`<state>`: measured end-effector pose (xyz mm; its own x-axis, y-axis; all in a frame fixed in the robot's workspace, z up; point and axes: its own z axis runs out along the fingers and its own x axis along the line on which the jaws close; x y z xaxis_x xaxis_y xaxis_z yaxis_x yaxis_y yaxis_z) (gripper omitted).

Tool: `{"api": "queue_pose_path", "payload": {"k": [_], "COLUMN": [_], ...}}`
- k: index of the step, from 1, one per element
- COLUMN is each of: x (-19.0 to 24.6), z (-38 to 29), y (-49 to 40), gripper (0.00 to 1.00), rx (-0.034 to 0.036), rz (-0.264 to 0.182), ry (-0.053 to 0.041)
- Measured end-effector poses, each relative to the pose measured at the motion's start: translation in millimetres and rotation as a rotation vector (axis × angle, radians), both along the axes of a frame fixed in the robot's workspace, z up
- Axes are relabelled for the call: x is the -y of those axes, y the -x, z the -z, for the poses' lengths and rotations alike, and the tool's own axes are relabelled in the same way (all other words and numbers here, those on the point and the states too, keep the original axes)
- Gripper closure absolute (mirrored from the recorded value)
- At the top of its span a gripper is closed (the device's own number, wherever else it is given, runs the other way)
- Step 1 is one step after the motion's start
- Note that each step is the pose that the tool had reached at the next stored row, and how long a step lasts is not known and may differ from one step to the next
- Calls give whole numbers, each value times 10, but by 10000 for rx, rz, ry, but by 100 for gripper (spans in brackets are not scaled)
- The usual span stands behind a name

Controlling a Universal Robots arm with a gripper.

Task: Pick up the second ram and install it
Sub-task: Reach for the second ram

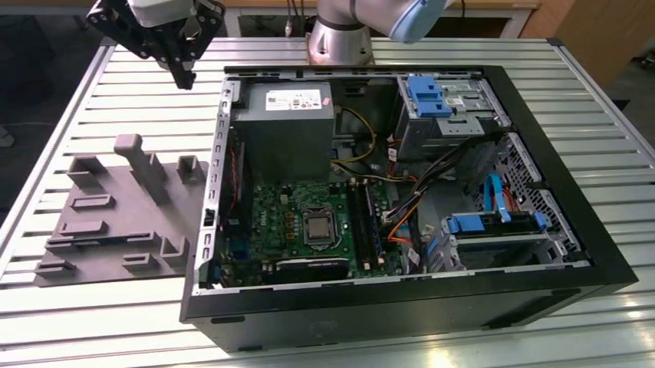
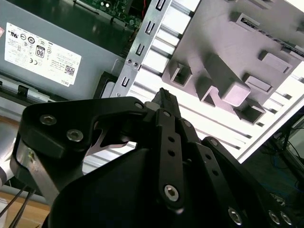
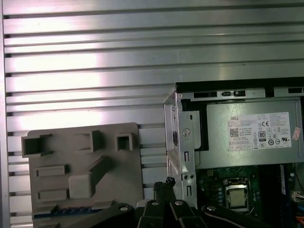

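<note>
One ram [image 3: 66, 209] lies on fixture [image 3: 85, 161] near claw [image 3: 166, 183].

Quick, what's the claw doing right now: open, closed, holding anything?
Claw: closed, fingertips together, nothing visibly held, above the ribbed metal table beside the grey plastic fixture block.

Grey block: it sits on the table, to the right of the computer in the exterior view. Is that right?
Not quite. The grey block does sit on the table, but it is to the left of the computer, not the right. The exterior view shows this.
</note>
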<state>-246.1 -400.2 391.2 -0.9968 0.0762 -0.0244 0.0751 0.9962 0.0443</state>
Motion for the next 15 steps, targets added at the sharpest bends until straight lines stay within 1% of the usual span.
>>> {"api": "queue_pose_path", "payload": {"k": [15], "x": [4], "z": [4], "y": [109], "gripper": [89], "rx": [1], "rz": [-1], "ry": [-1]}}
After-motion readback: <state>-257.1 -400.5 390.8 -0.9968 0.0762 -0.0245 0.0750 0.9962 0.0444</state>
